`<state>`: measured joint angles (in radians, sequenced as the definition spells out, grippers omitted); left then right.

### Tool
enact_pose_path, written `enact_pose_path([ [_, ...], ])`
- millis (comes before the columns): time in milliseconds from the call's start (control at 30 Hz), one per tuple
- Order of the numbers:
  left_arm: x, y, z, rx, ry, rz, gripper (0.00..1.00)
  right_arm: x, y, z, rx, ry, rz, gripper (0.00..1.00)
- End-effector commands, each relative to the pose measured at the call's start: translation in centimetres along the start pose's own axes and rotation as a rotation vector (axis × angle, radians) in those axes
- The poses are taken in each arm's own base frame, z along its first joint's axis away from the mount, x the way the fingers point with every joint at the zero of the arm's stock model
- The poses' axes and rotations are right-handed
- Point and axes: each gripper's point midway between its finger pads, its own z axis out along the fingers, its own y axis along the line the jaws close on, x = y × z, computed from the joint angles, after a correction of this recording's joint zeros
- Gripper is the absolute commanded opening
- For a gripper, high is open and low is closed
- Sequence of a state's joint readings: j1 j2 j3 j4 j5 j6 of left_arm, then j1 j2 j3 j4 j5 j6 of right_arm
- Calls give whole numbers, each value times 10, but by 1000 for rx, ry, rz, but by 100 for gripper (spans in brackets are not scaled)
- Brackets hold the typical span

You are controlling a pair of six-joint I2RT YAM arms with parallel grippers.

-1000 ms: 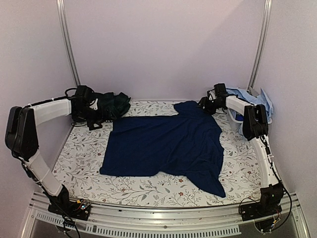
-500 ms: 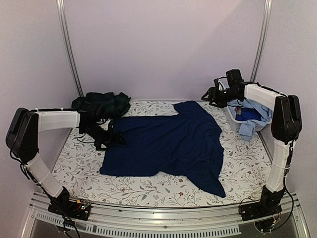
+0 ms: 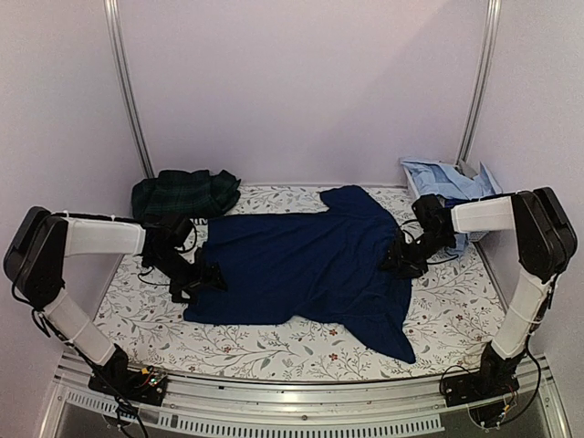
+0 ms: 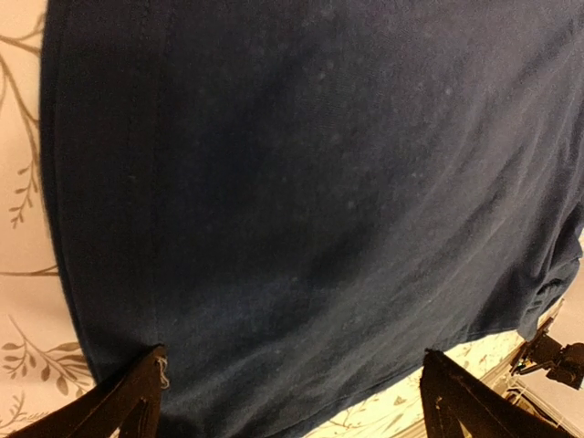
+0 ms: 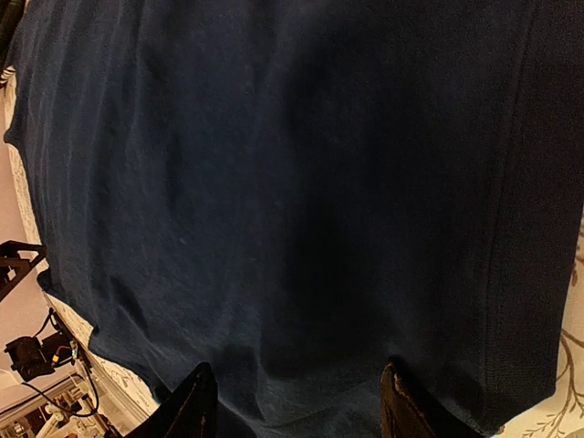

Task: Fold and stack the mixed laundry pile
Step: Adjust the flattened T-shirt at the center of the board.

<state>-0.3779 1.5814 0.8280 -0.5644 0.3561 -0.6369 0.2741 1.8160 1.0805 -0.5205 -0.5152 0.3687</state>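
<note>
Top external view showed the navy T-shirt [image 3: 301, 265] spread flat mid-frame. The left gripper [image 3: 208, 277] and right gripper [image 3: 394, 265] sat at opposite edges, jaws apart and empty, apparently poised to fold it.

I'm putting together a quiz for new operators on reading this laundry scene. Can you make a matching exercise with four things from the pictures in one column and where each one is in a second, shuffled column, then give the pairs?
Things:
1. navy T-shirt
2. green plaid garment
3. light blue shirts
4. left gripper

Places:
A. heaped at the far right corner
B. open over the T-shirt's edge on the left side
C. spread out mid-table on the floral sheet
D. bunched at the far left corner

Pairs: 1-C, 2-D, 3-A, 4-B
</note>
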Motion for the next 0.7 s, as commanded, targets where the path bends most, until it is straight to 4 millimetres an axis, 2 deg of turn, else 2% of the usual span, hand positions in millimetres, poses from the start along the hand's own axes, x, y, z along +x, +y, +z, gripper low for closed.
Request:
enact_pose_path([
  [0, 33, 48, 8, -168, 80, -118, 99, 11, -16, -1, 54, -4, -19, 60],
  [100, 35, 73, 0, -230, 62, -186, 99, 11, -41, 0, 114, -4, 16, 61],
  [200, 28, 89, -16, -277, 5, -234, 99, -12, -58, -14, 150, -70, 34, 62],
  [300, 16, 92, -27, -272, -45, -263, 99, -38, -60, -21, 156, -110, 8, 63],
  [367, 4, 84, -29, -246, -64, -243, 99, -51, -57, -15, 139, -100, -17, 63],
  [433, -16, 58, -35, -172, -110, -157, 100, -59, -49, -8, 93, -77, -28, 63],
  [533, -49, 3, -60, -115, -235, 87, 100, -62, -35, -13, 54, -72, -63, 63],
  [600, -58, -40, -74, -38, -298, 258, 100, -59, -23, -27, 28, -83, -83, 63],
  [667, -56, -89, -86, 122, -327, 413, 100, -56, -6, -49, -4, -118, -111, 62],
])
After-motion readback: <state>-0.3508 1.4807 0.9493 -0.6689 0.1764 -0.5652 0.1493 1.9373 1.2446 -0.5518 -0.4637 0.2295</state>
